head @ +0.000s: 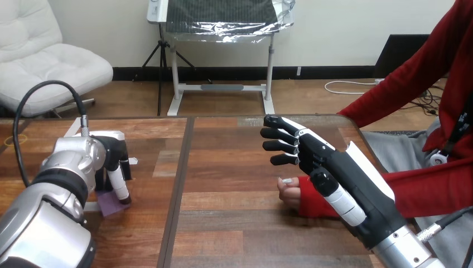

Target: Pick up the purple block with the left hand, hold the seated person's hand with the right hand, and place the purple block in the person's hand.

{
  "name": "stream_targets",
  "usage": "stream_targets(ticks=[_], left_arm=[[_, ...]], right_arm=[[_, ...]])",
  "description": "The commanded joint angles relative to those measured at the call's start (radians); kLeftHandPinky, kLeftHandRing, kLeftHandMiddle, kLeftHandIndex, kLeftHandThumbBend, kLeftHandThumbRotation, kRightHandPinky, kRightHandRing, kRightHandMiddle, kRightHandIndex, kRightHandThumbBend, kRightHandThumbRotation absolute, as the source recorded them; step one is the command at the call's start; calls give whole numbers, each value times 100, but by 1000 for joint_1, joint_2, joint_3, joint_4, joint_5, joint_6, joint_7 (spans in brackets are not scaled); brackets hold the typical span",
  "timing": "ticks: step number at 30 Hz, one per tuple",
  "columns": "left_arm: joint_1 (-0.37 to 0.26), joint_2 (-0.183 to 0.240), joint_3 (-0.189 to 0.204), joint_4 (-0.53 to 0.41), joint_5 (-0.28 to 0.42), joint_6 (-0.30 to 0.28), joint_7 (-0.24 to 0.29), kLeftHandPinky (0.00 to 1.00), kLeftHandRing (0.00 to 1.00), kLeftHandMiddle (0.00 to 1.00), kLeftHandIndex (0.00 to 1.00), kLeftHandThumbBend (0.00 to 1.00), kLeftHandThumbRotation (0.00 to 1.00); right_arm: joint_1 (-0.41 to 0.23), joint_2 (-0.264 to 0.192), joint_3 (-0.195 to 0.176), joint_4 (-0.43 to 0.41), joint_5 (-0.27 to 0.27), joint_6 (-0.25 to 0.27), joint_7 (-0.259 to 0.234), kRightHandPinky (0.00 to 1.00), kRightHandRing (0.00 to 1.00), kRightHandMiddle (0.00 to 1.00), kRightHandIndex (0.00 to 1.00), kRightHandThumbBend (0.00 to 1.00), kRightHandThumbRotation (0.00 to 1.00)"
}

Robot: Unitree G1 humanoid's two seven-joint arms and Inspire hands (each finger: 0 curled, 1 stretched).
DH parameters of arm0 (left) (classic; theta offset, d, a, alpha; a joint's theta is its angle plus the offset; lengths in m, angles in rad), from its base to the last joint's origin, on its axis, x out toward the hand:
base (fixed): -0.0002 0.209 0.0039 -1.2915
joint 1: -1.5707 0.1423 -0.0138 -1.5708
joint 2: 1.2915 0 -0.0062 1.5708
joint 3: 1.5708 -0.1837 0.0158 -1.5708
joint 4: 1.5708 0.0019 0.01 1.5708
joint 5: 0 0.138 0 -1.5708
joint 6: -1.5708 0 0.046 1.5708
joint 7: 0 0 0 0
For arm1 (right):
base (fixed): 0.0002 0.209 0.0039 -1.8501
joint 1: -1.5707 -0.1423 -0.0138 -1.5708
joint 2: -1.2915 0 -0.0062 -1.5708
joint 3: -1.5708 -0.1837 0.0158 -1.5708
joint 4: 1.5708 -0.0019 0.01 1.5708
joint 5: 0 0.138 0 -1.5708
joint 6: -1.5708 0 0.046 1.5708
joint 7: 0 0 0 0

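The purple block [110, 202] lies on the table at the left, mostly hidden under my left hand [114, 162]. That hand reaches down over the block, one finger touching its top; whether the fingers grip it is hidden. My right hand [312, 159] hovers at centre right, fingers straight and spread, open, holding nothing. The person's hand [289, 192] rests on the table just behind and below my right hand, with a red sleeve [424, 190] running off to the right. My right hand is in front of the person's hand; no fingers curl round it.
A dark seam [179, 184] runs down the wooden table between the two halves. The table's far edge [223, 117] is close behind both hands. The person sits at the right side.
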Motion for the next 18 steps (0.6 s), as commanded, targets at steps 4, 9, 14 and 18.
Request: stream_targets(ticks=[4, 9, 14, 18], left_arm=[[-36, 0, 2, -5, 2, 1, -7, 21, 36, 49, 70, 73, 0], [-36, 1, 8, -6, -5, -1, -7, 22, 37, 50, 68, 73, 0], [-37, 2, 10, -6, -8, 1, -8, 24, 39, 52, 69, 73, 0], [-39, 3, 14, -7, -12, -1, -9, 24, 38, 50, 72, 73, 0]], right_arm=[[-51, -6, -20, -25, 11, -15, -5, 78, 84, 88, 90, 100, 100], [-50, -7, -19, -27, 10, -12, -5, 78, 84, 88, 90, 100, 100], [-50, -10, -19, -30, 13, -6, -2, 78, 85, 88, 90, 100, 100], [-50, -10, -19, -28, 14, -10, -1, 78, 85, 88, 90, 100, 100]])
